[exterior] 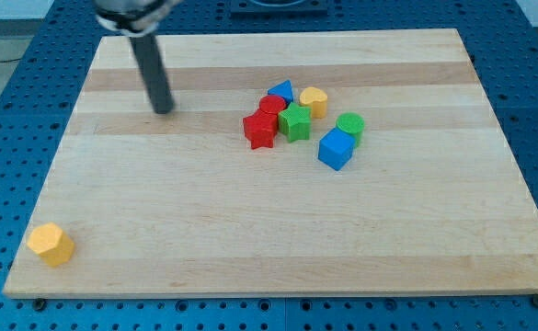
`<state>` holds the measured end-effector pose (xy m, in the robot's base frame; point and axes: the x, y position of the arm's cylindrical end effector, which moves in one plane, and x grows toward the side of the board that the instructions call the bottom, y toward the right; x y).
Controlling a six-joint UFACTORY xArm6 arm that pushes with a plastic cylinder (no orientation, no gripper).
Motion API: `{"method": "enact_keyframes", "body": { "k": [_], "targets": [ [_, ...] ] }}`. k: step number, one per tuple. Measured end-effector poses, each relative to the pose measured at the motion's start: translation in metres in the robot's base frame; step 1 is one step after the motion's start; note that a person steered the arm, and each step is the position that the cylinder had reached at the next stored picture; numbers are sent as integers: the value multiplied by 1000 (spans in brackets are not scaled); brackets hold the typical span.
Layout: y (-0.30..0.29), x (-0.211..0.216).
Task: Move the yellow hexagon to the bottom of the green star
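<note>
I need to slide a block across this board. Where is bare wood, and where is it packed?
Bare: the stretch between the yellow hexagon at bottom left and the green star, and all the view's right. Packed: the cluster around the star, red star to blue cube. My tip stands left of it.

The rod's tip (164,109) rests on the wooden board (250,239) in the upper left part of the view; no block touches it. The yellow hexagon (51,245) lies far below the tip and to its left, near the board's bottom left corner, well apart from everything else. To the tip's right sits a tight cluster: the red star (260,131) is nearest, with a red block (272,106) just above it; the green star (295,122) lies beside them; a blue triangle (282,91) and a yellow heart (314,100) are at the cluster's top; a green cylinder (349,126) and a blue cube (336,149) lie farthest right.
</note>
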<state>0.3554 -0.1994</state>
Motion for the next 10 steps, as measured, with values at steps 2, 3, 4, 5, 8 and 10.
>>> {"method": "enact_keyframes", "body": {
  "k": [2,3,4,5,8,10],
  "targets": [
    [-105,91],
    [-105,137],
    [-106,173],
    [-104,208],
    [-62,223],
    [-6,217]
  ]
}}
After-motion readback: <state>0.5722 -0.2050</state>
